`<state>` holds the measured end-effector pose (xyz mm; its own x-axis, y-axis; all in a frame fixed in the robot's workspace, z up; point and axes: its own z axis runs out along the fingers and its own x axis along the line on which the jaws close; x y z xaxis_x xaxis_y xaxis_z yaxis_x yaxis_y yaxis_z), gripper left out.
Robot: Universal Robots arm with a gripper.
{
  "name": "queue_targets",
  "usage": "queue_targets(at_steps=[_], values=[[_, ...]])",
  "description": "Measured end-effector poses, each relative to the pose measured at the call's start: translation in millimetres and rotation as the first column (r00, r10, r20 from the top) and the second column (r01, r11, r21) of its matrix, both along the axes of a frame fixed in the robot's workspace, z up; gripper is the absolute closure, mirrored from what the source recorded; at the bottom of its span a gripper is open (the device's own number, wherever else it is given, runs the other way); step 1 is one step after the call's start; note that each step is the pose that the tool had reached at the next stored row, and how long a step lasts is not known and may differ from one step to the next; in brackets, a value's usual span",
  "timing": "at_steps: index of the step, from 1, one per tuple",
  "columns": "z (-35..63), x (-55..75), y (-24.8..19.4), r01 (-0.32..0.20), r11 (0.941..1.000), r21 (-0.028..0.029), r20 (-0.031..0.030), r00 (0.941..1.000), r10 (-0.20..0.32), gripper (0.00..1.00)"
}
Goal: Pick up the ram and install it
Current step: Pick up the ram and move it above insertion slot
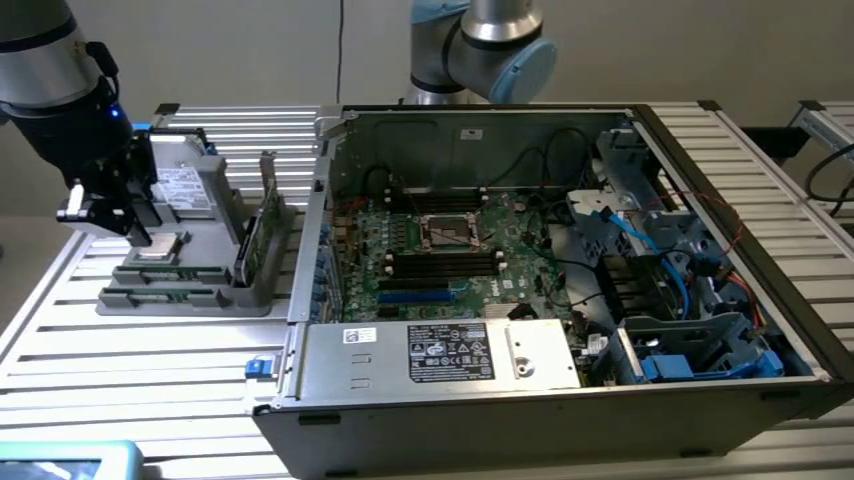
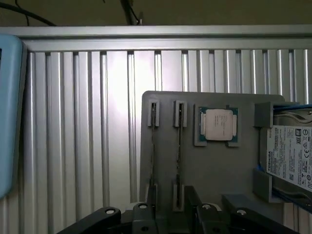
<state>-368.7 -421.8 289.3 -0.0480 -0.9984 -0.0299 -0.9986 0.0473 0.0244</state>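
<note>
Two ram sticks stand on edge in the grey holder tray [image 1: 174, 295] on the exterior view's left: one ram [image 1: 252, 248] and a second one [image 1: 275, 215] beside it. In the wrist view they are thin dark edges, ram [image 2: 179, 156] and ram [image 2: 153, 156], held in grey slots of the tray [image 2: 214, 170]. My gripper [image 1: 114, 215] hangs open over the tray's far left part, apart from the sticks, with nothing between its fingers. Its black fingers [image 2: 141, 219] spread to either side of the nearer stick's line.
A silvery processor chip [image 2: 218, 124] and a labelled hard drive [image 2: 292, 156] also sit in the tray. The open computer case [image 1: 561, 400] with its motherboard [image 1: 441, 260] and black memory slots stands to the right. A blue object [image 2: 7, 117] lies on the slatted table [image 2: 97, 122].
</note>
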Motion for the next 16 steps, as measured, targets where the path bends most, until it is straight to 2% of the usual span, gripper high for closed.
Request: queue_targets(at_steps=[2,6,7,16], values=[[-3.7,-0.1,-1.6,0.004,1.0,-0.0001,0.0006,1.0,-0.004,0.64],[-11.0,-0.1,-10.6,0.006,1.0,0.0,0.0013,1.0,-0.006,0.64],[-12.8,0.0,-11.6,0.006,1.0,0.0001,0.0016,1.0,-0.006,0.64],[-29.1,-0.2,-12.4,0.009,1.0,-0.0001,0.0019,1.0,-0.009,0.64]])
